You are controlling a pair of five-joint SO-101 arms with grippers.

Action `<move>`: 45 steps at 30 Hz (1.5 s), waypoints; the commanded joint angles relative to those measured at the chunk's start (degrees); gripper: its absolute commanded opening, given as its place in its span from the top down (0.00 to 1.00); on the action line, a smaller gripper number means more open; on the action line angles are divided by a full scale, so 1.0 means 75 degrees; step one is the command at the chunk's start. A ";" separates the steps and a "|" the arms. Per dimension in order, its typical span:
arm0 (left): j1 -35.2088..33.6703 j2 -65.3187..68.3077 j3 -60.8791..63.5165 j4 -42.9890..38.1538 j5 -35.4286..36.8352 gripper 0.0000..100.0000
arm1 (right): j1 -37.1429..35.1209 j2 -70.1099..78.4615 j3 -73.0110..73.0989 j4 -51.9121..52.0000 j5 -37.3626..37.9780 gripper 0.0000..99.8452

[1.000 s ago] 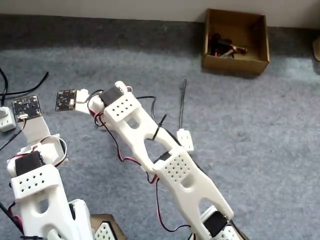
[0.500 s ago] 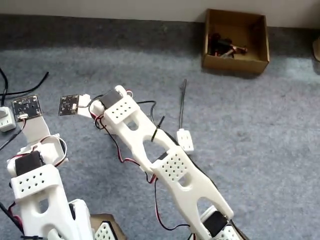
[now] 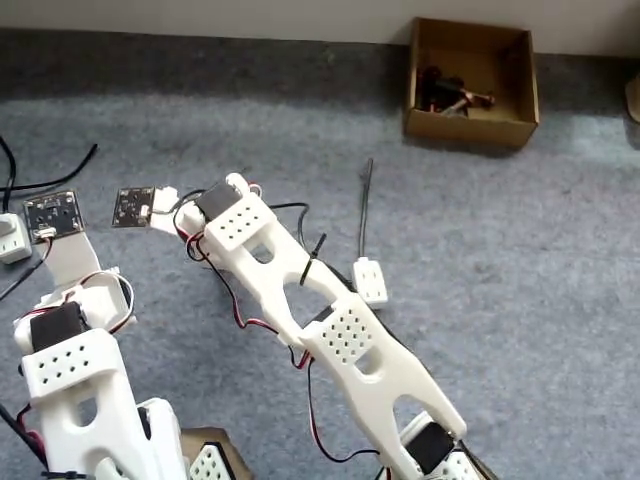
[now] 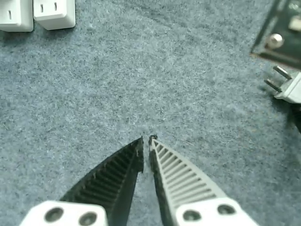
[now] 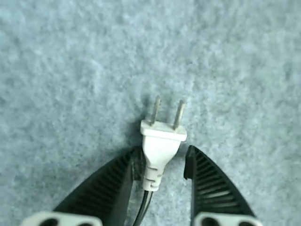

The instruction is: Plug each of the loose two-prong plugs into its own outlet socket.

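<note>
Right gripper (image 5: 163, 149) is straddling the plug (image 5: 162, 136), jaws partly open, one of them touching it. White-bodied, the plug is pointing two metal prongs away from the gripper.

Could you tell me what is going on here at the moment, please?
Two robot arms are working over a grey carpet to plug loose plugs into outlets. The right pincer sits around a white two-prong plug. One finger touches it and there is a small gap at the other, so it does not look clamped. The left pincer is shut and empty above the carpet, with two white outlet sockets ahead of it, their slots unfilled.
</note>
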 commanded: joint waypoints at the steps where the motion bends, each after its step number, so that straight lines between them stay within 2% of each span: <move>1: -0.0111 -0.0182 -0.0053 -0.0129 -0.0070 0.96 | -0.0076 -0.0135 -0.0358 -0.0182 -0.0105 0.85; 7: -0.0088 -0.0182 -0.0053 -0.0129 -0.0070 0.96 | -0.0041 -0.0135 -0.0346 -0.0123 -0.0610 0.85; 17: -0.0088 -0.0182 -0.0064 -0.0141 -0.0070 0.96 | 0.0147 -0.0123 -0.0334 0.0182 -0.0692 0.86; 24: -0.0111 -0.0182 -0.0064 -0.0141 -0.0070 0.96 | 0.0123 -0.0123 -0.0334 0.0193 -0.0692 0.96; 33: -0.0088 -0.0182 -0.0064 -0.0141 -0.0070 0.96 | -0.0018 -0.0088 -0.0287 0.0381 -0.0703 0.96; 38: -0.0088 -0.0182 -0.0064 -0.0141 -0.0070 0.96 | -0.0053 0.0627 -0.0100 0.0322 -0.0703 0.96; 45: -0.0100 -0.0182 -0.0041 -0.0258 -0.0070 0.96 | -0.0041 0.0908 -0.0791 0.0510 -0.0703 0.97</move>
